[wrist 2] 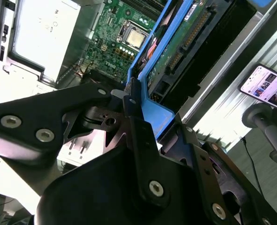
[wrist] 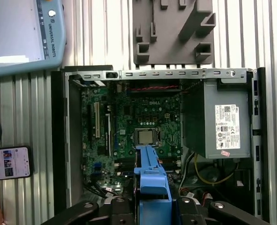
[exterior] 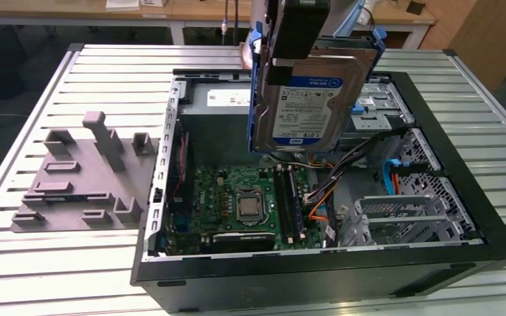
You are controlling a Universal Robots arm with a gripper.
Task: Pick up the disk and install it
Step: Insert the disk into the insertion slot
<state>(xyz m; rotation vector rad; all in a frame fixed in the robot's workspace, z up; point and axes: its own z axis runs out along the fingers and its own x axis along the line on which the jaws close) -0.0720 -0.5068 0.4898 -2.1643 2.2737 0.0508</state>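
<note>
The disk (exterior: 310, 108) hangs upright above the open computer case (exterior: 323, 276), its blue-and-white label facing the exterior view and its blue plastic frame (wrist: 152, 180) around its edges. My gripper (exterior: 281, 66) comes down from above and is shut on the disk's top edge. In the second wrist view the black fingers (wrist 2: 131, 101) clamp the blue frame, with the disk's green circuit side (wrist 2: 183, 44) beyond them. The disk is above the middle of the case, over the motherboard (exterior: 244, 204), touching nothing below.
Inside the case are a grey power supply with a white sticker (wrist: 225, 122), cables (exterior: 323, 197) and metal drive bays (exterior: 411, 210). A grey moulded fixture (exterior: 86, 178) lies on the slatted table (exterior: 24, 263). A phone (wrist: 9, 162) and a teach pendant (wrist: 21, 35) lie beside the case.
</note>
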